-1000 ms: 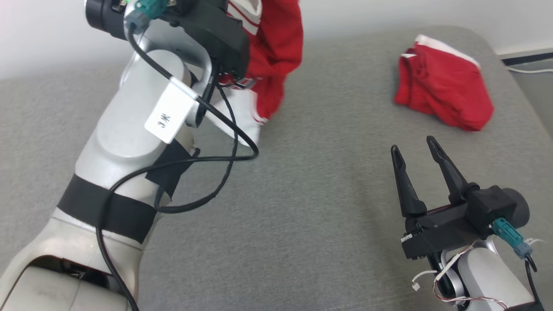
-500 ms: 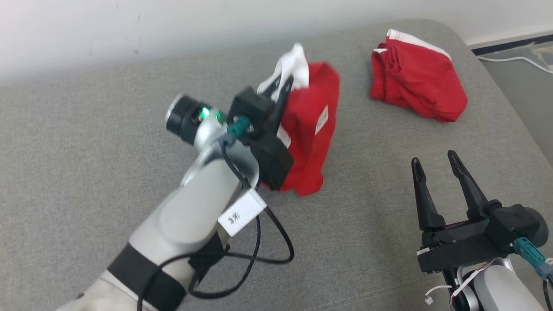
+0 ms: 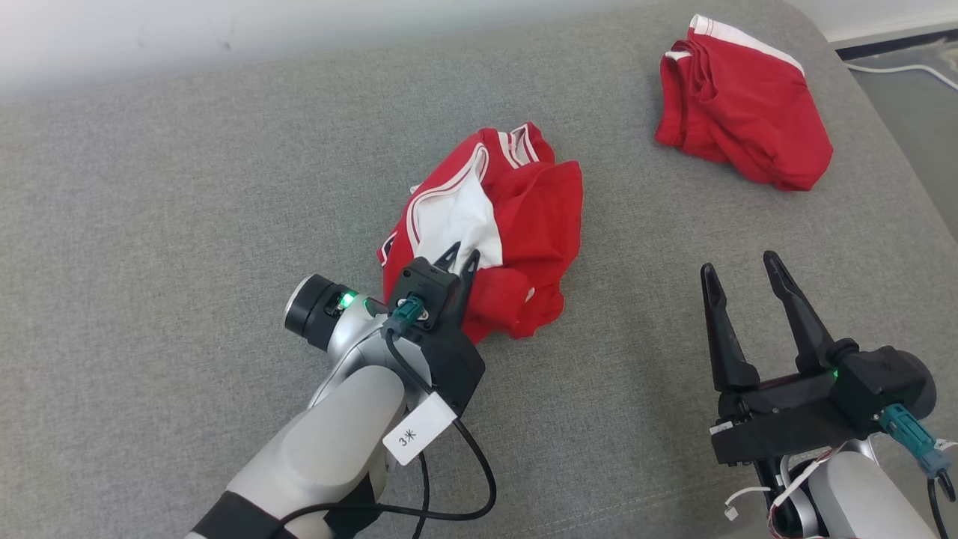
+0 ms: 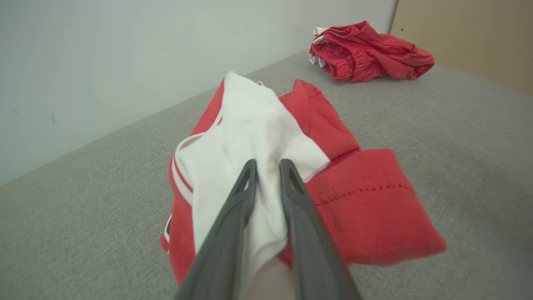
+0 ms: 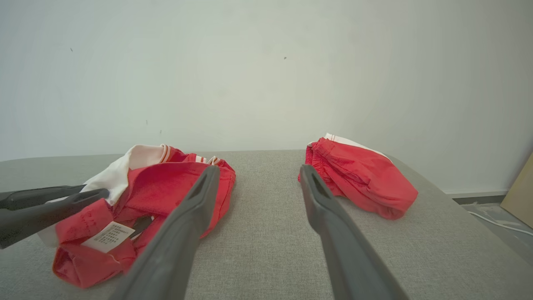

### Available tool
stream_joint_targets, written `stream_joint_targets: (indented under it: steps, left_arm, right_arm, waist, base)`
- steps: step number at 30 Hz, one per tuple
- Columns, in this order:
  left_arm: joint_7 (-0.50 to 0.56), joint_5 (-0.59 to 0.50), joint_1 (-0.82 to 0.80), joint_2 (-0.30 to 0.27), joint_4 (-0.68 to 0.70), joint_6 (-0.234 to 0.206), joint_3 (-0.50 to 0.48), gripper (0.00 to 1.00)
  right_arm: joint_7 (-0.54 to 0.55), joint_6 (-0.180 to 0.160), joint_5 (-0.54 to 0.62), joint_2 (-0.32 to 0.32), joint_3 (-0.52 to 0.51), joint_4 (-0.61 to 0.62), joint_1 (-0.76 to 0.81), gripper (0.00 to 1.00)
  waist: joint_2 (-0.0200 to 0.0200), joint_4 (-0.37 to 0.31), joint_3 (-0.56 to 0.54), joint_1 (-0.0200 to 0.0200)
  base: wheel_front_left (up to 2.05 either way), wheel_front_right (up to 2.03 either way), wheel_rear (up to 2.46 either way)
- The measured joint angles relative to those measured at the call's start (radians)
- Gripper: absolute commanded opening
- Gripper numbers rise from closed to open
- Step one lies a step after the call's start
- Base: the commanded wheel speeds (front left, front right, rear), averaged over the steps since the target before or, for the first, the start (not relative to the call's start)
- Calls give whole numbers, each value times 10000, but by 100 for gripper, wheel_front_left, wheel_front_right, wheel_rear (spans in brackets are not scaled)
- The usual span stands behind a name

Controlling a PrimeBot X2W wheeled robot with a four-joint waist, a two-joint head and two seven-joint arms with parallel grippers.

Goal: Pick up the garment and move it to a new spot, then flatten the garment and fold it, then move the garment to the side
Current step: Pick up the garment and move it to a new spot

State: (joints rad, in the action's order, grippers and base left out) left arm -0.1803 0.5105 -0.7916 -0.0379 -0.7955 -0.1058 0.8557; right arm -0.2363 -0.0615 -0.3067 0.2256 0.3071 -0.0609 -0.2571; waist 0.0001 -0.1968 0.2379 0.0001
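Left tool (image 3: 459,258), fingers slightly apart and opening, has between them a white panel of the red-and-white garment (image 3: 539,217), which lies crumpled near the middle of the grey fabric-covered bench (image 3: 187,187). Bare fabric runs wide toward the bench's left edge and along its near edge; the far edge meets a pale wall. Right tool (image 3: 739,266), fingers spread and holding nothing, hovers by the near right edge, well apart from the garment. A second red garment (image 3: 748,127) sits at the far right corner. The right wrist view adds a printed white care label (image 5: 107,235) on a red fold; the left wrist view, a stitched red hem beside the fingers.
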Motion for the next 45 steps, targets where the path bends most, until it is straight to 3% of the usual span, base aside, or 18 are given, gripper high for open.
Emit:
stream_joint_targets:
  steps: [1, 11, 24, 38, 45]
  left_arm:
    - [-35, 42, 16, -2, -40, 0, 2, 100]
    - [-428, 619, 115, 0, 69, -10, -59, 100]
    - [-694, 1124, 1546, -226, 779, -88, -826, 100]
    - [-696, 1202, 4288, -1473, 3170, -186, -2857, 100]
    - [-723, 734, 6028, -1444, 3981, -188, -4395, 100]
  right_arm:
    - [0, 0, 0, -4, 2, -31, 1, 100]
    - [-29, 0, -21, 12, -134, -351, 16, 100]
    - [-44, -38, -23, 109, -257, -535, 525, 100]
    - [-117, -221, -13, 125, -422, -380, 1329, 100]
    - [-119, -341, -4, 140, -589, -150, 1871, 100]
  waist:
    - [0, -3, 10, 0]
    - [0, 164, -218, 0]
    - [0, 583, -1018, -1]
    - [-1, 943, -1969, -2]
    - [-1, 1126, -2301, -2]
  base:
    - [0, 0, 0]
    - [0, 0, 0]
    - [0, 0, 0]
    - [0, 0, 0]
    - [0, 0, 0]
